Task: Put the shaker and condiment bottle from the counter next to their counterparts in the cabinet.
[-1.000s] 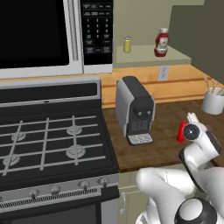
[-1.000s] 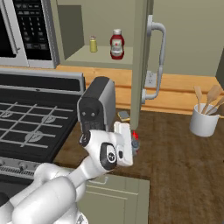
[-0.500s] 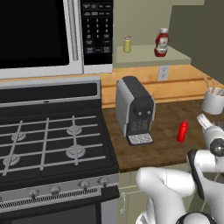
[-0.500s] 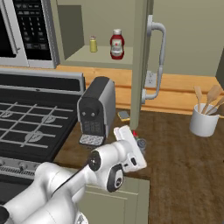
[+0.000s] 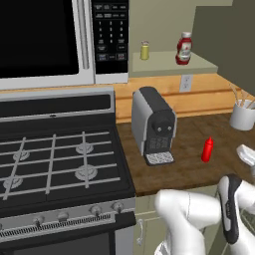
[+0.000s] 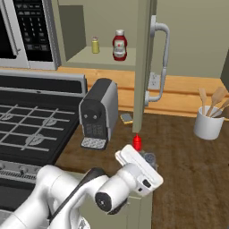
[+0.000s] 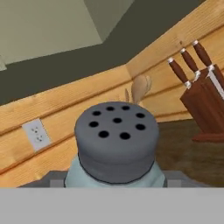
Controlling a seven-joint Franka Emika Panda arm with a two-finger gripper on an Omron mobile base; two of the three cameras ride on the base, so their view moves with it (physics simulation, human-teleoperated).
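Note:
The pale blue shaker [image 7: 116, 144] with its grey holed cap sits right in front of the hand camera, and my gripper [image 7: 114, 181] is shut on it; grey finger parts show at both sides of its body. From the right base view the gripper [image 6: 144, 160] hovers low over the counter's [image 6: 192, 156] front edge, the shaker cap [image 6: 149, 157] at its tip. The slim red condiment bottle [image 5: 207, 150] [image 6: 137, 142] stands upright on the counter just behind the hand. On the cabinet shelf [image 5: 164, 63] stand the yellow shaker [image 5: 144, 50] [image 6: 95, 45] and the wide red bottle [image 5: 184, 48] [image 6: 119, 45].
A coffee machine [image 5: 153, 124] stands left of the red bottle, beside the stove [image 5: 55, 159]. The open cabinet door [image 6: 144, 62] hangs above the bottle. A white utensil holder [image 6: 208, 125] is at the right, a knife block [image 7: 203, 109] further along the backsplash.
The arm has swung from in front of the red bottle to the right and lower, toward the counter's front edge. The red bottle now stands uncovered and has not moved.

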